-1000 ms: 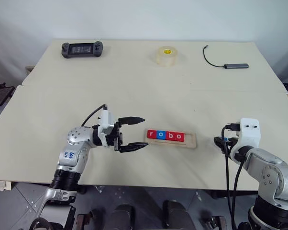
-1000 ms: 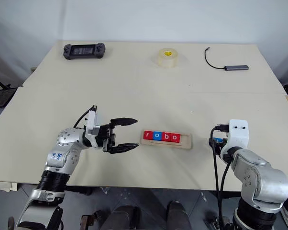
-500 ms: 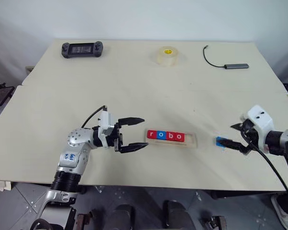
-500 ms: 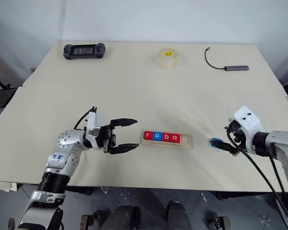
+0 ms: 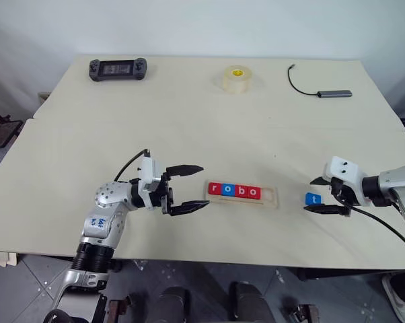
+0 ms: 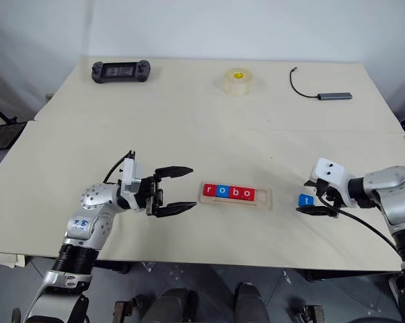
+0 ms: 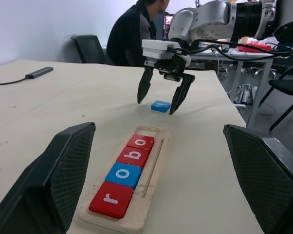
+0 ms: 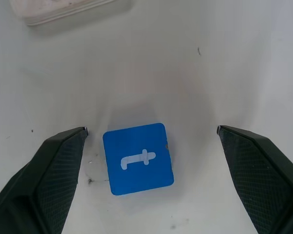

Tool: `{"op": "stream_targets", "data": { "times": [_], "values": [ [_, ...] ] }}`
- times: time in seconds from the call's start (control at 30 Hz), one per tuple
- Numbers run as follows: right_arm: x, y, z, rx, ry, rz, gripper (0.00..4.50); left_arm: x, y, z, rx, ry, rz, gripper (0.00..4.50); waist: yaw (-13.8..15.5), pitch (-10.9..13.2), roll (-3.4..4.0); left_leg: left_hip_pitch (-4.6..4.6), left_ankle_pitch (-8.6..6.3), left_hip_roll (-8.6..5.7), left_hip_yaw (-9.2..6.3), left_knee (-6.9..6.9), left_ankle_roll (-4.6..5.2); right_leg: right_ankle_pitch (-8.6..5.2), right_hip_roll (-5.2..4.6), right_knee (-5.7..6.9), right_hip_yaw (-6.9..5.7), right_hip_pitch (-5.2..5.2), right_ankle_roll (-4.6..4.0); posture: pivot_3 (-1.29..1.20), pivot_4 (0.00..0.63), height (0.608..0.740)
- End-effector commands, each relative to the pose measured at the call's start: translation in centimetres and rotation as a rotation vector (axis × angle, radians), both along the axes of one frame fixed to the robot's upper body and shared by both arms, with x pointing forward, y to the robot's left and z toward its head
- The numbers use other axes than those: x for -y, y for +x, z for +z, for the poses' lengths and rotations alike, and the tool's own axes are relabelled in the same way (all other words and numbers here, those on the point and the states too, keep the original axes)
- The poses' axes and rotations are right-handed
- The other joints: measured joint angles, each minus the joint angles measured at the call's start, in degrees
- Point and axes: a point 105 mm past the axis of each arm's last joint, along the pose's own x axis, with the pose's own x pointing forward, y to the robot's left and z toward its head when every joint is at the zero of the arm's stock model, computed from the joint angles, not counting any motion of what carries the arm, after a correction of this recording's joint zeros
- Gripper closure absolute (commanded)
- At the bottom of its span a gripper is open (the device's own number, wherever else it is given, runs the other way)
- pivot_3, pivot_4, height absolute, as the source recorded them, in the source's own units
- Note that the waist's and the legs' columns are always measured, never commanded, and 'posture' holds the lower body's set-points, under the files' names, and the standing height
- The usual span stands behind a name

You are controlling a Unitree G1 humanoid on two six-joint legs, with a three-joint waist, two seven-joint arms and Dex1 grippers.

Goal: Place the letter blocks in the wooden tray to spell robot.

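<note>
The left arm is reaching forward over the near part of the worktop (image 5: pixel 189 134), with its forearm bent inward so that the left pincer (image 5: pixel 189 188) is pointing sideways toward the wooden tray (image 5: pixel 272 197). Its two black fingers are standing wide apart, one above the other, and they are holding nothing. The tips are hanging just beside the left end of the tray, without touching it.

The right arm is coming in from the right edge of the worktop, with the wrist turned inward and tilted down. The right pincer (image 5: pixel 316 196) is also standing wide, and its fingers are straddling the blue t block (image 5: pixel 313 199), one finger on each side. In the right wrist view the blue block (image 8: pixel 137 158) is lying flat on the worktop between the two fingers, with a clear gap on both sides, so the pincer is not gripping it. In the left wrist view the fingertips are standing low at the block, but I cannot tell if they are touching the surface.

The wooden tray is lying near the front middle of the worktop. Four letter blocks (image 5: pixel 235 191) are sitting in its slot and are reading r, o, b, o: red, blue, red, red. The last place at the right end of the tray is bare wood. The t block is lying well to the right of the tray.
</note>
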Motion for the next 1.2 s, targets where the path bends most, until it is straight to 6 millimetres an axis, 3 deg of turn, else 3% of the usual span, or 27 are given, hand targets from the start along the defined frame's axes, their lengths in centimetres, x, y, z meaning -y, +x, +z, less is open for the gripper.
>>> {"op": "stream_targets", "data": {
  "times": [0.03,0.23,0.37,0.5,0.7,1.0,1.2],
  "values": [
    [0.8,-0.2,-0.3,-0.029,-0.025,-0.014,0.99,-0.1,-0.3,0.8,0.035,-0.011,0.002,0.0,0.0,0.0,0.0,0.0,0.0,0.0,0.0,0.01,0.0,0.0,0.0,0.0,0.0,0.01,0.0,0.0,0.15,0.74],
    [0.7,-0.8,0.5,-0.071,-0.044,0.041,2.99,-0.1,-0.3,0.8,0.036,-0.011,0.004,0.0,0.0,0.0,0.0,0.0,-0.01,-0.01,-0.02,0.02,-0.01,0.0,-0.01,0.0,-0.02,0.01,0.0,0.0,0.15,0.74],
    [-1.2,0.2,2.4,-0.007,-0.02,0.085,3.04,0.0,-0.3,0.8,0.036,-0.014,0.002,0.0,0.0,0.0,0.0,-0.01,-0.01,-0.01,0.0,0.02,-0.02,0.0,-0.01,0.0,0.0,-0.02,0.0,0.0,0.15,0.74],
    [-4.7,-0.2,4.2,-0.001,0.008,0.203,3.04,-0.1,-0.3,0.8,0.034,-0.014,0.002,0.0,-0.3,0.0,0.01,-0.01,-0.03,0.08,0.02,-0.02,-0.1,0.0,0.05,0.01,0.02,-0.07,-0.01,0.0,0.15,0.74],
    [-8.6,-0.5,4.2,-0.021,-0.017,0.3,3.04,0.1,-0.4,0.6,0.028,-0.018,0.0,0.0,0.1,0.0,0.01,-0.04,-0.04,0.07,-0.03,0.0,-0.11,-0.01,0.0,0.0,-0.03,-0.06,-0.02,0.0,0.15,0.74],
    [-10.6,0.6,3.0,-0.02,-0.03,0.326,3.04,0.1,-0.4,0.5,0.028,-0.024,0.005,0.0,0.0,0.0,0.01,-0.09,-0.04,0.03,-0.06,0.0,-0.11,-0.01,0.0,0.01,-0.06,-0.11,-0.02,0.0,0.15,0.74],
    [-10.8,1.2,2.6,-0.024,-0.022,0.309,3.04,0.0,-0.4,0.5,0.03,-0.023,0.016,0.0,-0.1,0.0,0.01,-0.09,-0.04,0.02,-0.06,0.01,-0.1,-0.01,0.0,0.01,-0.06,-0.11,-0.02,0.0,0.15,0.74]
  ]
}}
